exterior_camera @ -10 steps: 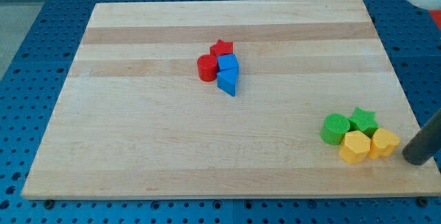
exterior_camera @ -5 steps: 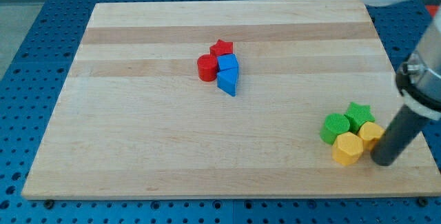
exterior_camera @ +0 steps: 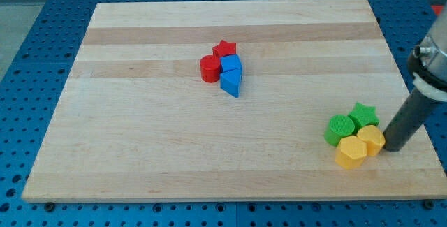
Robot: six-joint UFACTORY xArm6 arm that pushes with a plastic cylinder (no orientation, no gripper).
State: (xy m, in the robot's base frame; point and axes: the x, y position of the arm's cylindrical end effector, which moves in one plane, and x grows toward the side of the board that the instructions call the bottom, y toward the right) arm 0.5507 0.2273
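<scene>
My tip (exterior_camera: 392, 148) touching the right yellow block (exterior_camera: 371, 140), beside the green star (exterior_camera: 364, 115), green cylinder (exterior_camera: 339, 128), left yellow block (exterior_camera: 350, 151). No claw visible.

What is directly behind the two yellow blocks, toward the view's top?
A green cylinder and a green star sit touching behind the yellow blocks. My tip stands just right of the right yellow one; its lower edge hides any contact there.
</scene>
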